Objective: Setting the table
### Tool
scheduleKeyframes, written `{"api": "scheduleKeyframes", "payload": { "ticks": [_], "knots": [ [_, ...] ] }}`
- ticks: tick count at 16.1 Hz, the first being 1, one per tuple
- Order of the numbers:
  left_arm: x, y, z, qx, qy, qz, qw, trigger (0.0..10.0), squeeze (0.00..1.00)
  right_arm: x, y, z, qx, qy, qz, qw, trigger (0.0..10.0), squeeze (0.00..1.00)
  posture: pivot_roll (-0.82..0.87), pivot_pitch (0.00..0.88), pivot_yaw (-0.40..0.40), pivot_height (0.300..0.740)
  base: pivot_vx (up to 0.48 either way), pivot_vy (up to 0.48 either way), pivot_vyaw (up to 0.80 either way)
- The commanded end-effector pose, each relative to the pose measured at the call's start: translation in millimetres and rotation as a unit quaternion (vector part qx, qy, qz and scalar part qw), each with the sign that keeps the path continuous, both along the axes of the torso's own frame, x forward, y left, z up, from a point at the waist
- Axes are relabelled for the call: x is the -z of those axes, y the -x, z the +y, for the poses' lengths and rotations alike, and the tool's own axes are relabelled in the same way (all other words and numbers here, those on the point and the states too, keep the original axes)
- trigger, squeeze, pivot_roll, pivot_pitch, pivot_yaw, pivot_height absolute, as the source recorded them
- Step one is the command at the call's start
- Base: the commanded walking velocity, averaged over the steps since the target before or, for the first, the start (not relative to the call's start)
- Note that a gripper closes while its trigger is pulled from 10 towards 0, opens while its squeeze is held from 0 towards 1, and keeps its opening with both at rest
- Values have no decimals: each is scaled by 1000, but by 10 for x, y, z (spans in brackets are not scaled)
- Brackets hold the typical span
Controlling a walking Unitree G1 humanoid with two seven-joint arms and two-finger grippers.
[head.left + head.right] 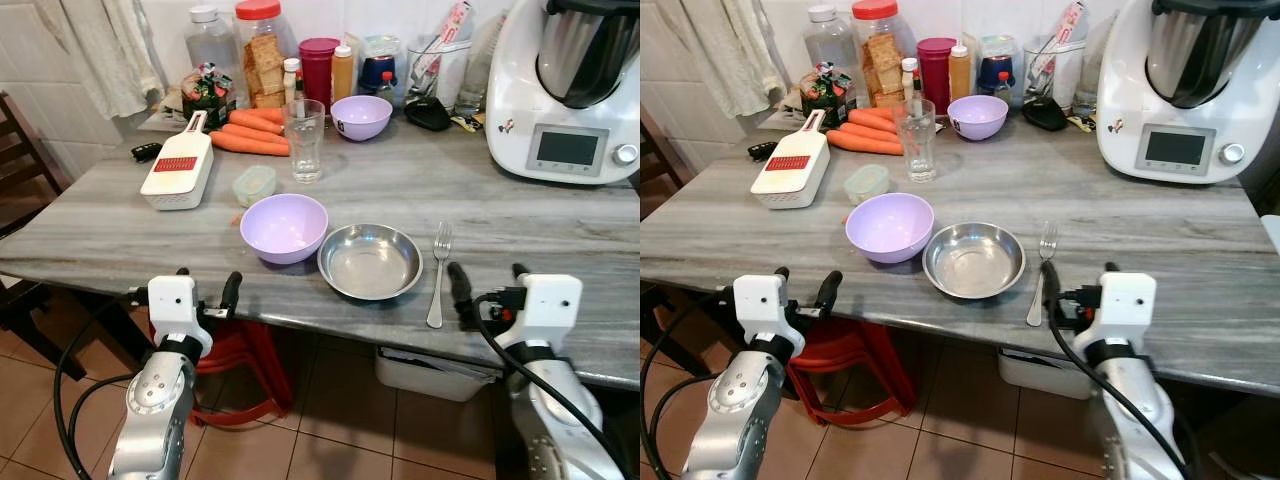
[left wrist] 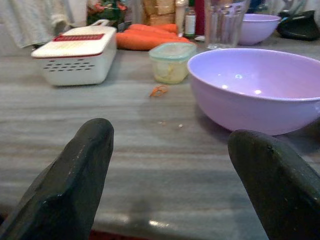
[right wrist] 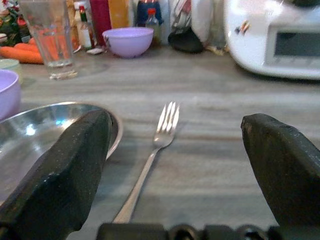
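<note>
I judge the setting partly done: a steel plate sits near the table edge, a fork just beside it on my right, a lilac bowl touching it on the left. The drinking glass stands farther back, probably still to place. My left gripper and right gripper hover at the edge, fingers apart, holding nothing.

Silver arms with white wrist blocks, looping black cables; left gripper and right gripper black-fingered.
</note>
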State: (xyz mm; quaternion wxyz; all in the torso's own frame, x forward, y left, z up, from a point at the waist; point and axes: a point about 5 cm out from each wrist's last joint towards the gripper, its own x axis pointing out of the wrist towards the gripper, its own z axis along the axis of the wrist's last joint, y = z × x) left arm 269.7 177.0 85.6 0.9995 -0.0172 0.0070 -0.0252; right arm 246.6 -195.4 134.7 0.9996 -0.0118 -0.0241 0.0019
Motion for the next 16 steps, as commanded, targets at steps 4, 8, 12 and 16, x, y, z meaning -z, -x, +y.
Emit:
{"api": "scheduleKeyframes", "payload": {
  "ticks": [4,8,12,16],
  "knots": [
    [-202,-66,-121,2,11,-53,999,10000,0,-182,8,47,-2,26,-48,998,10000,0,-83,0,56,740,0,0,0],
    [-266,-64,-111,-1,13,-74,997,10000,0,-207,68,-15,3,35,-52,998,10000,0,-89,0,57,740,0,0,0],
    [-212,-69,-128,-17,0,-58,998,10000,0,-189,11,-4,8,25,-44,999,10000,0,-89,0,51,740,0,0,-200],
    [-180,-86,-145,-19,-5,-47,999,10000,0,-152,-33,7,11,9,-33,999,10000,0,-91,0,49,740,0,0,-200]
  ]
}}
